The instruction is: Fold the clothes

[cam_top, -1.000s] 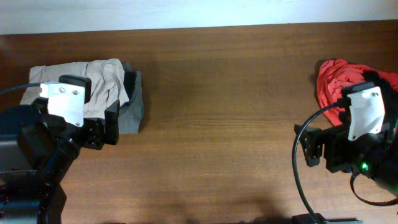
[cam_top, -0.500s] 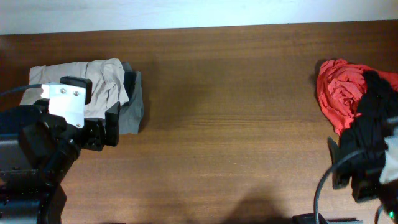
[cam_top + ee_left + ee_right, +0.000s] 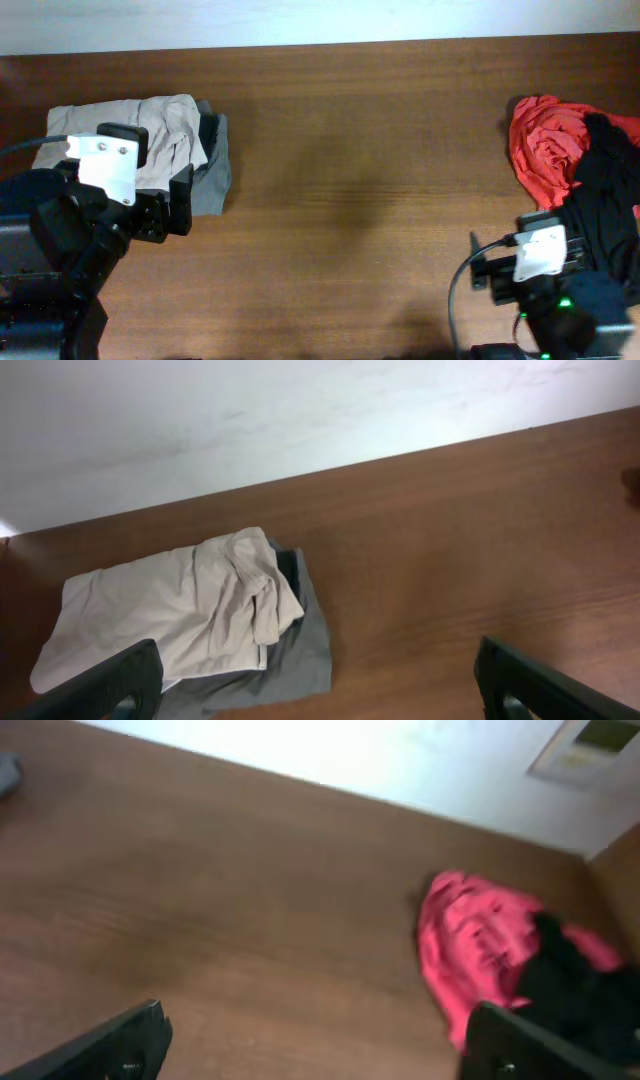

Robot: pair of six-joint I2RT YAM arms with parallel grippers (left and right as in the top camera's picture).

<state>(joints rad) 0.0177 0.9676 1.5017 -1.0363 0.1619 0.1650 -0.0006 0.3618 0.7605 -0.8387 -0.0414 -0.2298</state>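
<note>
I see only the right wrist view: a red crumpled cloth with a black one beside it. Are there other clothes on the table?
Observer: Yes. At the left end of the brown wooden table, a light beige wrinkled garment lies on top of a grey garment.
Operator: Does the left arm hold them?
Observer: No. The left gripper is near that pile, jaws open and empty.
Operator: How far does the black one go?
Observer: The black garment runs from the red crumpled garment toward the robot, alongside the right arm.

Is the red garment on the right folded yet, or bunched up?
Bunched up, not folded: the red garment lies in a wrinkled heap, with a black garment overlapping one side.
</note>
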